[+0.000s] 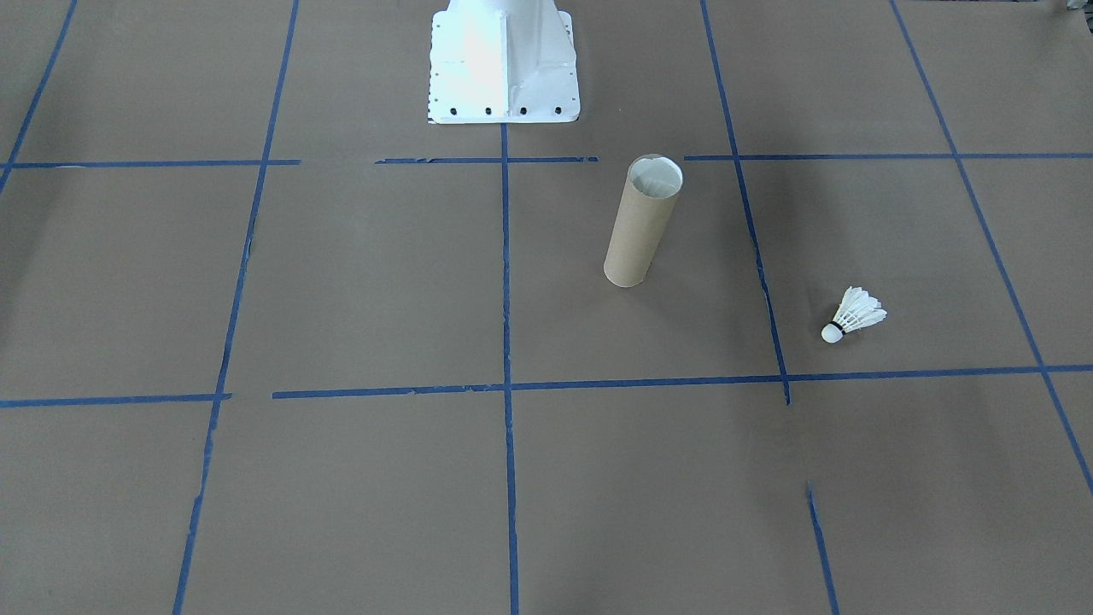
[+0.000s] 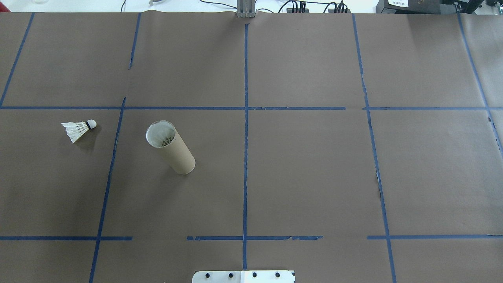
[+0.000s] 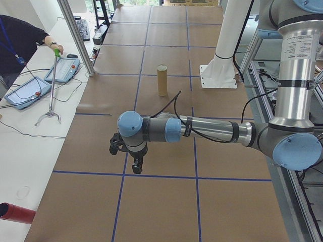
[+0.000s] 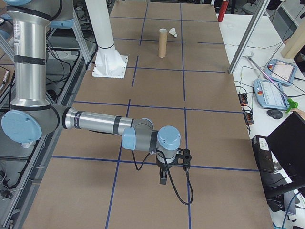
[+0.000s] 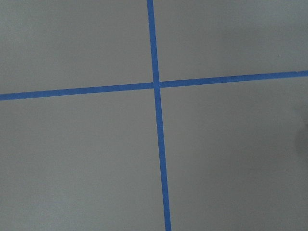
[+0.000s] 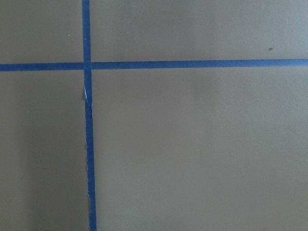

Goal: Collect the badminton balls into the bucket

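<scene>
One white feather shuttlecock (image 1: 854, 314) (image 2: 78, 129) lies on its side on the brown paper, on the robot's left of the bucket. The bucket, a brown cardboard tube (image 1: 640, 226) (image 2: 173, 149), stands upright with its pale mouth open; white feather-like ribs show inside it from overhead. Both grippers hang far from these, over the table's two ends. The left gripper (image 3: 137, 166) shows only in the exterior left view and the right gripper (image 4: 163, 179) only in the exterior right view, so I cannot tell whether either is open or shut. Both wrist views show only paper and tape.
The white pedestal base (image 1: 504, 68) (image 2: 243, 276) stands at the robot's side of the table. Blue tape lines (image 5: 156, 86) grid the paper. A person's hand holds a grabber stick (image 3: 53, 85) beside tablets on the side bench. A red cylinder (image 3: 15, 213) lies there too.
</scene>
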`<state>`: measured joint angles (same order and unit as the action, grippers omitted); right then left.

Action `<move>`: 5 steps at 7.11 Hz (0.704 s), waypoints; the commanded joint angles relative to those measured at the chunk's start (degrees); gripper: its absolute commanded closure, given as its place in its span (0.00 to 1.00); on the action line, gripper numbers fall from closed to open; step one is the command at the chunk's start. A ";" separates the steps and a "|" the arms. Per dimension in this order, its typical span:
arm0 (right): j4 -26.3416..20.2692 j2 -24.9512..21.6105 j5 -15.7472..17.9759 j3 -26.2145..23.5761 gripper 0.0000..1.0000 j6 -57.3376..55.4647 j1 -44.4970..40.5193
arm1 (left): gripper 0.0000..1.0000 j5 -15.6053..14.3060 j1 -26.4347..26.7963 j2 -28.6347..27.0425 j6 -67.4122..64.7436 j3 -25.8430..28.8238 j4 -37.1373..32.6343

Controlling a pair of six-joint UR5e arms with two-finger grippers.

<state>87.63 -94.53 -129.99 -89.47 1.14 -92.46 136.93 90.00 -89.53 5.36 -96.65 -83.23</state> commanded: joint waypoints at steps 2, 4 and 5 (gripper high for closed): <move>0.00 -0.04 -0.09 0.00 0.00 0.00 0.00 | 0.00 -0.09 0.00 0.06 0.00 -2.04 0.09; 0.00 0.04 0.00 0.00 0.00 0.00 0.00 | 0.00 0.17 -0.09 -3.70 -0.18 -0.83 -0.35; 0.00 0.04 -0.09 0.00 0.00 0.00 0.00 | 0.00 -1.65 -0.09 -7.29 0.09 -0.04 -0.87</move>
<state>87.63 -94.50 -130.01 -89.47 1.14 -92.46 136.65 89.93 -93.10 5.28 -97.67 -83.62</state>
